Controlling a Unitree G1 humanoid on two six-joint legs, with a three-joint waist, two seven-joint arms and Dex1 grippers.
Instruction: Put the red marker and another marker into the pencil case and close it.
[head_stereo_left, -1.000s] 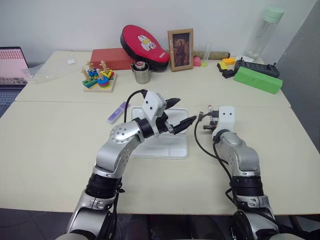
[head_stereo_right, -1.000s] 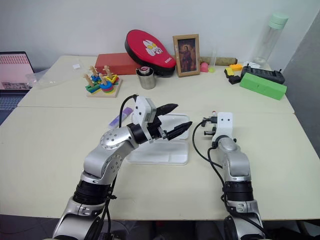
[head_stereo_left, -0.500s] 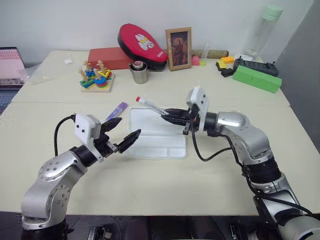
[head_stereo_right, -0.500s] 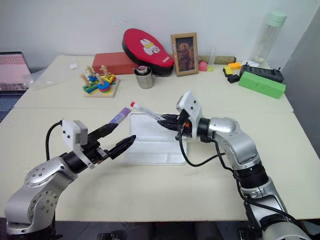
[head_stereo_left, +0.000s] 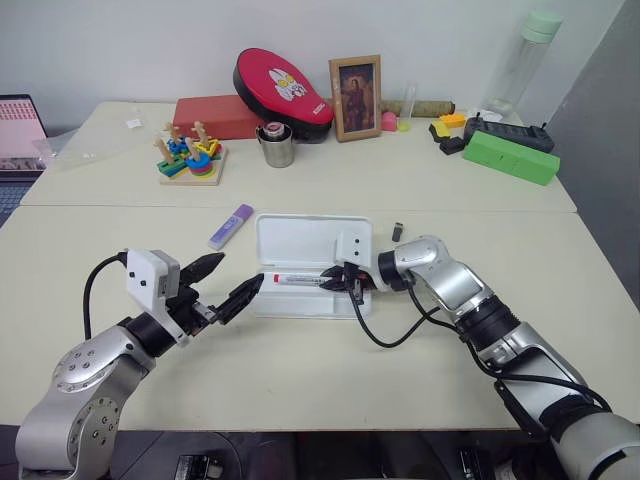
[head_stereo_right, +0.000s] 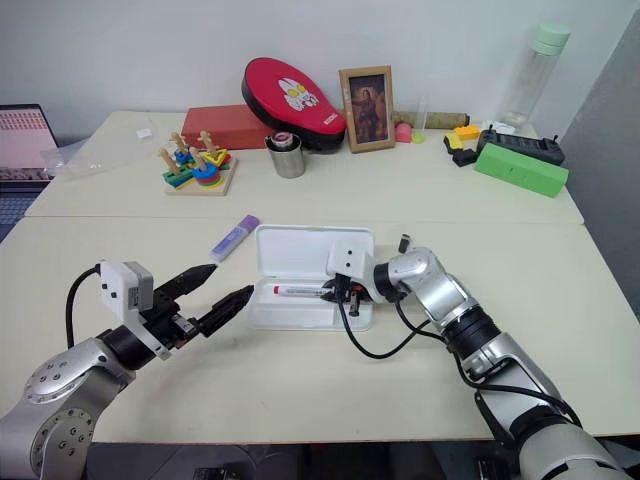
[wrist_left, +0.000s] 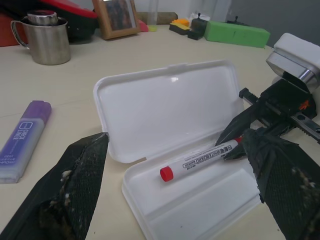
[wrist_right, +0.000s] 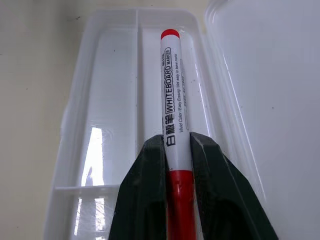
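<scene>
White pencil case (head_stereo_left: 312, 240) lies open at mid-desk (head_stereo_left: 120, 220), lid folded back to the far side. Red marker (head_stereo_left: 300, 280) lies lengthwise in the near tray, red end to the left, cap end clamped between the fingers of the right gripper (head_stereo_left: 337, 281), which reaches in from the right. Purple highlighter (head_stereo_left: 231, 226) rests on the desk just left of the case. Left gripper (head_stereo_left: 222, 283) hovers near the tray's left end, fingers apart, holding nothing.
</scene>
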